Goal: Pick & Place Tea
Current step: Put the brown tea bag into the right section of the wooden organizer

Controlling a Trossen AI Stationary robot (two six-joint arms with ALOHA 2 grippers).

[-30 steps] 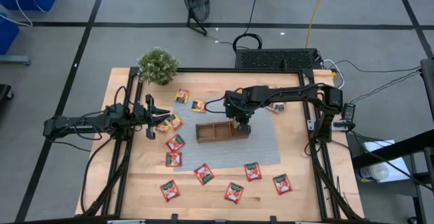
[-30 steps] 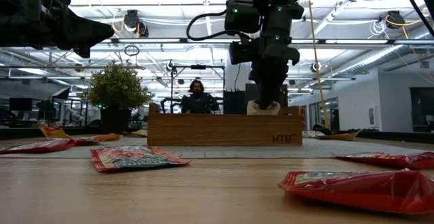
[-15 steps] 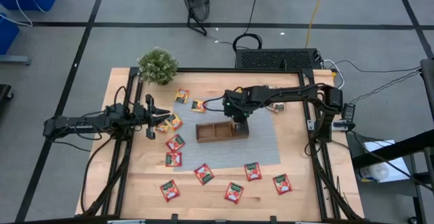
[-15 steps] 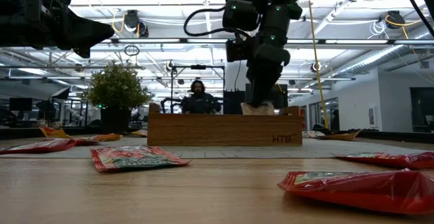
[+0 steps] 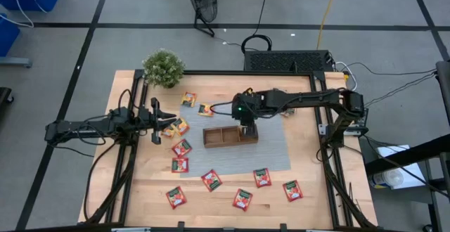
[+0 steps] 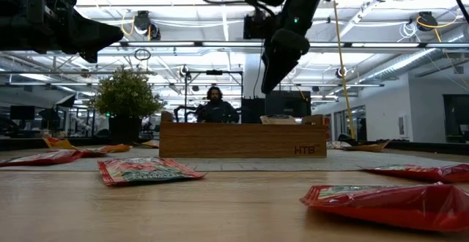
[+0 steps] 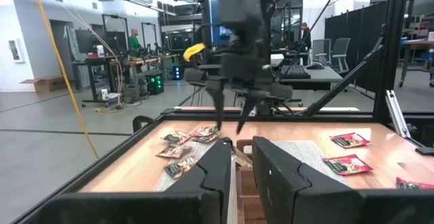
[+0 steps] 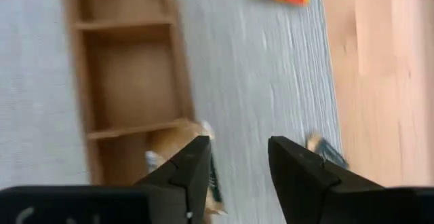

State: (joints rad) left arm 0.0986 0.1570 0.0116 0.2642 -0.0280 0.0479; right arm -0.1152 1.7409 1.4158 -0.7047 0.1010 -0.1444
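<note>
The right gripper (image 5: 246, 124) hangs open and empty above the tray's (image 5: 219, 140) end compartment, where a grey-brown sachet (image 8: 178, 141) lies as if just dropped, while the left gripper (image 5: 160, 120) waits over other sachets (image 5: 180, 147) scattered on the counter (image 5: 140, 183), fingers narrowly apart, holding nothing I can see.

Seven red tea sachets (image 5: 242, 200), about five orange-yellow ones (image 5: 188, 99), one wooden tray (image 5: 219, 136), one potted plant (image 5: 163, 67).
</note>
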